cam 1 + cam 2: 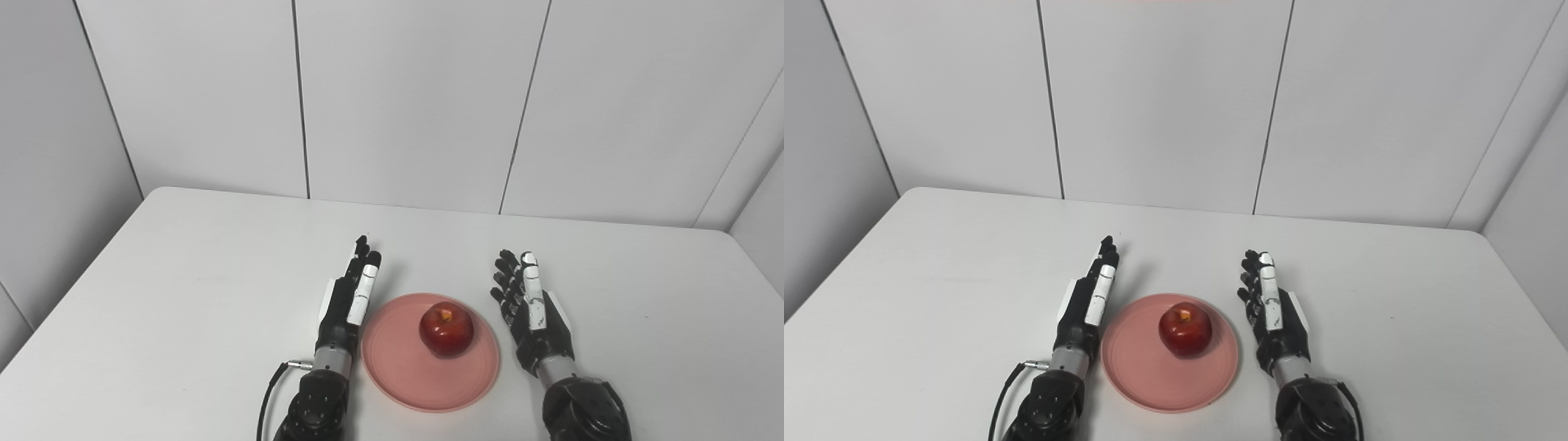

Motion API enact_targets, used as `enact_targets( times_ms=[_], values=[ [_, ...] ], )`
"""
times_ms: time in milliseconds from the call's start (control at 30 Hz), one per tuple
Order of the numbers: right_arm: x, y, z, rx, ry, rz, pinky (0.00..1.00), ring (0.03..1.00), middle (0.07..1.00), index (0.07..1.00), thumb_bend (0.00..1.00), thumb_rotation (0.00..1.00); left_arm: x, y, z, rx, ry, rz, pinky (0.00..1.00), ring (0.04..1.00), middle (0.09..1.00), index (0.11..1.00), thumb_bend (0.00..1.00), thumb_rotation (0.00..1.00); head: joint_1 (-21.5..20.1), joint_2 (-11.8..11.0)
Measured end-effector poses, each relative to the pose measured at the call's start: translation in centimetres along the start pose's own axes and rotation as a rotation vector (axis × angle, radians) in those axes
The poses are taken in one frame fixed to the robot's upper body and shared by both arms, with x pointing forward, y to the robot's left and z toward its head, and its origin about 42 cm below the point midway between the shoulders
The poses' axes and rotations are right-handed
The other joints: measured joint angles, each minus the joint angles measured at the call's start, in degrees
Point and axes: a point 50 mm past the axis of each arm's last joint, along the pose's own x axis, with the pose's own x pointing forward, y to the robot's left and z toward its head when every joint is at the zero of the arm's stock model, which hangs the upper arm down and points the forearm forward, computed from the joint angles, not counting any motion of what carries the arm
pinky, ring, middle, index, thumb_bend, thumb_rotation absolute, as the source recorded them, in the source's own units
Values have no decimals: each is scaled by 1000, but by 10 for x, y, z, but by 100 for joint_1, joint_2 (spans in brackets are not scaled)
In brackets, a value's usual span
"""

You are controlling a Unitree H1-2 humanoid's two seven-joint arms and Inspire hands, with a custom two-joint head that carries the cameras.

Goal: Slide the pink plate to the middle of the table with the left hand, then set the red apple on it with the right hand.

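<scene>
The glossy red apple [446, 329] sits upright on the round pink plastic plate [404, 373] near the table's middle, both the left hand [349, 300] and right hand [531, 309] flat and empty alongside, so a careless withdrawal could nudge the rim and roll the fruit off.

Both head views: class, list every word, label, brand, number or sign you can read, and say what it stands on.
None: no readable text on the pink plate, red apple, table, wall panels, left hand or right hand.
</scene>
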Motion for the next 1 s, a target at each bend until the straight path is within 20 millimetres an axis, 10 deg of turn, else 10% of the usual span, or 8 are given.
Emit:
enact_targets(
  times_ms=[300, 1000],
  values=[
    [0, -3, -20, -220, -115, 1, 1000, 1000, 988, 962, 872, 1000, 0, 1, 0, -22, 5, 2, 1000, 1000, 1000, 1000, 761, 1000, 9, 0],
    [12, -9, -16, -27, -202, -44, 1000, 970, 954, 949, 900, 1000, -3, 2, 1, -37, 13, -6, 1000, 1000, 1000, 1000, 739, 1000, -18, 9]
  ],
)
